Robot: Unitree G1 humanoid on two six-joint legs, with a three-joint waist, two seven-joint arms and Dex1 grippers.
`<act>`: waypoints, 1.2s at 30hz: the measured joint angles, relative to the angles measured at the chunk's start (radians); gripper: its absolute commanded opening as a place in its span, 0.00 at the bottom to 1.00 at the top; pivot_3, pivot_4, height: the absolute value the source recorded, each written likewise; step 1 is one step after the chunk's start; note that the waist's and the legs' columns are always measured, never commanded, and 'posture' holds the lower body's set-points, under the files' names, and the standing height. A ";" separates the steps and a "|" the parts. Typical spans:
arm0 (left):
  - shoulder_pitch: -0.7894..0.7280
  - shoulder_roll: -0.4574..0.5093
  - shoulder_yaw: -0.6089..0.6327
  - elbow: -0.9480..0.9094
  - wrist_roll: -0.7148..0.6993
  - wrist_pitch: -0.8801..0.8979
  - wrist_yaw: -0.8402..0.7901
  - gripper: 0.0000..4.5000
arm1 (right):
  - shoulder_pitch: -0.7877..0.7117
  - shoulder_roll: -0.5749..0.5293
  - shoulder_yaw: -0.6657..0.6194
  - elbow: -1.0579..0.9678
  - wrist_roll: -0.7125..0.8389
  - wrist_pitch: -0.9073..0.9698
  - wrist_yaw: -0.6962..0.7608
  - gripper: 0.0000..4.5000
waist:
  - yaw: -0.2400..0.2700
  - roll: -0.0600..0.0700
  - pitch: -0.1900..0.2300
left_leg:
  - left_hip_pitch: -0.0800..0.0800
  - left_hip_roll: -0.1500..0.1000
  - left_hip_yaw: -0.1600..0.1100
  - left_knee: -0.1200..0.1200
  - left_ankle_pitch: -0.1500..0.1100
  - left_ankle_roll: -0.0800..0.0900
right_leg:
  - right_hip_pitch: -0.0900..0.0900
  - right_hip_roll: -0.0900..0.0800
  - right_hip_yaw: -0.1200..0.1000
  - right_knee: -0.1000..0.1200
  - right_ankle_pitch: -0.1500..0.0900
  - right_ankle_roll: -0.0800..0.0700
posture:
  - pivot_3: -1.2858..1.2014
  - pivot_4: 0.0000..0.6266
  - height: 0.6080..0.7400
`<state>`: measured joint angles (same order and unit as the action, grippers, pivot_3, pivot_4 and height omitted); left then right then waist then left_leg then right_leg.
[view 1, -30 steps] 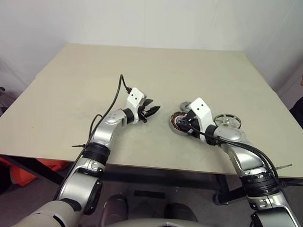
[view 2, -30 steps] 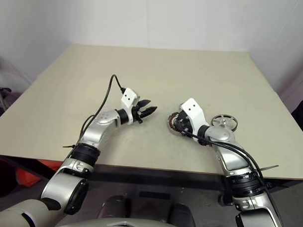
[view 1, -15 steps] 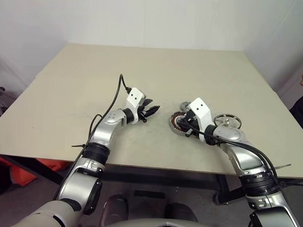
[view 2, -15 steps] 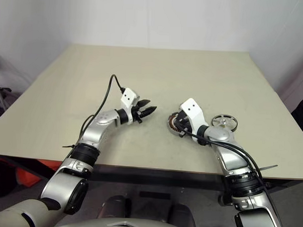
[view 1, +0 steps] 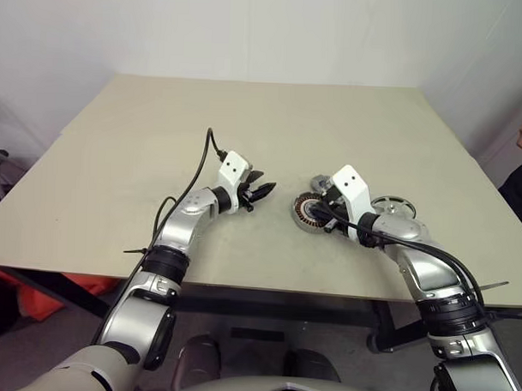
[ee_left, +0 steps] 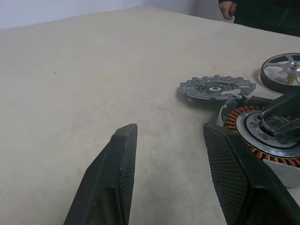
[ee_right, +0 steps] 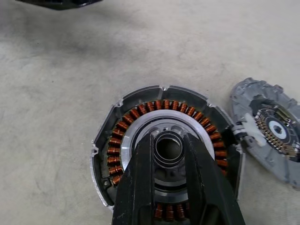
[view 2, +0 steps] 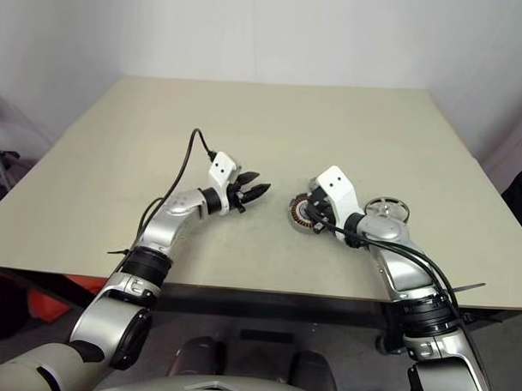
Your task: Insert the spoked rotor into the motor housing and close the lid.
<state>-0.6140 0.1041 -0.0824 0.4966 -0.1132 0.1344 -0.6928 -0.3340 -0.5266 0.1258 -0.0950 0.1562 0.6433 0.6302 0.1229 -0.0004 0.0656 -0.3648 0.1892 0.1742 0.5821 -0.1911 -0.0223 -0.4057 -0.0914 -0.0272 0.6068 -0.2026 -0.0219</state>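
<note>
Motor housing is lying flat on the counter, lid just beyond it, spoked rotor close by on the robot's right. Right gripper is pinching a small dark ring over the housing's hub, jaws narrow. Left gripper is hovering nearby, jaws spread, holding nothing.

Rotor is looking like stiff, smooth metal, probably weighty; thin spokes could bend, so taking it by the rim seems safest.

Right wrist view is giving the ring-on-hub alignment. Left wrist view is showing the lid's toothed edge.
</note>
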 measured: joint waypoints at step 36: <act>0.000 0.008 -0.004 0.021 0.002 -0.009 0.012 0.53 | -0.002 0.005 -0.040 0.017 0.023 -0.028 0.008 0.57 | 0.000 0.000 0.000 | 0.000 0.000 0.000 0.000 0.000 0.000 | 0.000 0.000 0.000 0.000 0.000 0.000 | 0.52 0.00 1.00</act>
<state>-0.6143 0.1119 -0.0862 0.5178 -0.1117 0.1254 -0.6805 -0.3359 -0.5211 0.0860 -0.0782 0.1795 0.6152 0.6379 0.1232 -0.0004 0.0655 -0.3649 0.1891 0.1744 0.5823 -0.1911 -0.0222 -0.4056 -0.0915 -0.0271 0.6071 -0.2025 -0.0219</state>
